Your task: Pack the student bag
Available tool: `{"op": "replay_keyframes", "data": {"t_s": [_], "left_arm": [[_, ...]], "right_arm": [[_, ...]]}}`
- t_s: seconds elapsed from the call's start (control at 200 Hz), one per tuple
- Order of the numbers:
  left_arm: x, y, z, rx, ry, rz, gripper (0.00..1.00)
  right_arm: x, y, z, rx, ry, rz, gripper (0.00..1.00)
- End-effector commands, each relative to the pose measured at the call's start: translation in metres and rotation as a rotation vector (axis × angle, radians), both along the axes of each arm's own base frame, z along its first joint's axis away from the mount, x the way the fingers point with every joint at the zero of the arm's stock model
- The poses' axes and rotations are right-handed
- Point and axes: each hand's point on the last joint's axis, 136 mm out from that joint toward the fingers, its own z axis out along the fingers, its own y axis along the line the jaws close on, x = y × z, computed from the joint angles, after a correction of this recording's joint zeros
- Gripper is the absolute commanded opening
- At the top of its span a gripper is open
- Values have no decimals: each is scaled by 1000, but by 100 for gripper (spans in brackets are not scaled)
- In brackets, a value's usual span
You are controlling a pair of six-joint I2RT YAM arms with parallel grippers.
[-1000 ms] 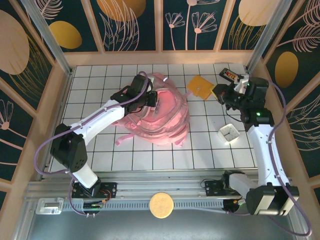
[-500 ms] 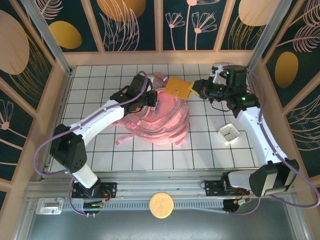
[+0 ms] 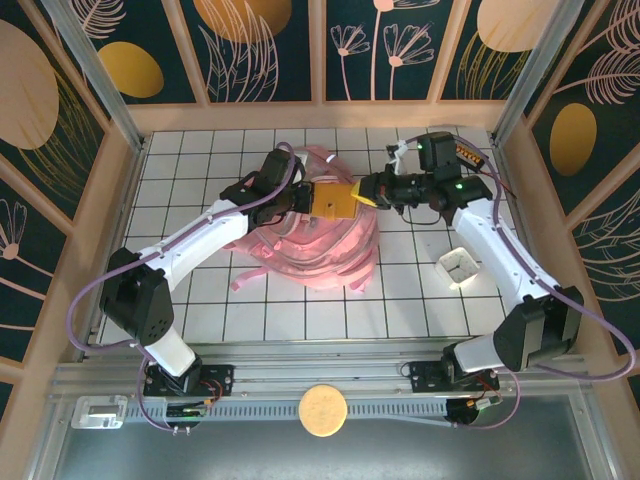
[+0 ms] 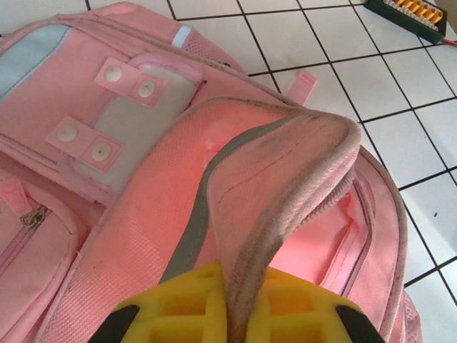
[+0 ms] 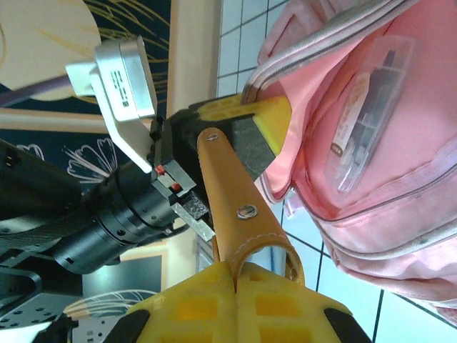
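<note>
1. Nearest, a round yellow disc [image 3: 323, 410] lies on the rail in front of the desk [image 3: 420, 310].
2. A small white square cup [image 3: 460, 267] stands on the right side of the desk, well apart from the rest.
3. The student bag [image 3: 330, 250] lies mid-desk with its mouth open; a clear packet [image 5: 364, 114] sits inside.
4. The left hand [image 4: 243, 300] is pinched tight on the bag's upper rim, holding it raised.
5. The right hand [image 5: 239, 286] is clamped on a flat tan pouch [image 5: 232, 193] with a metal stud, held at the bag's mouth, with its far end just beside the left hand.
</note>
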Motion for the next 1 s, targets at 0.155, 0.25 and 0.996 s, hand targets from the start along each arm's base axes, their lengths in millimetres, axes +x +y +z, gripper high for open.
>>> {"op": "replay_keyframes", "data": {"t_s": [0.155, 0.25, 0.996], "left_arm": [[7, 2, 50, -86, -105, 26, 0], [6, 4, 52, -80, -111, 26, 0], [3, -7, 66, -116, -142, -41, 0]], "right_arm": [[2, -2, -16, -82, 10, -1, 0], [7, -15, -23, -104, 30, -61, 0], [41, 32, -84, -100, 138, -10, 0]]}}
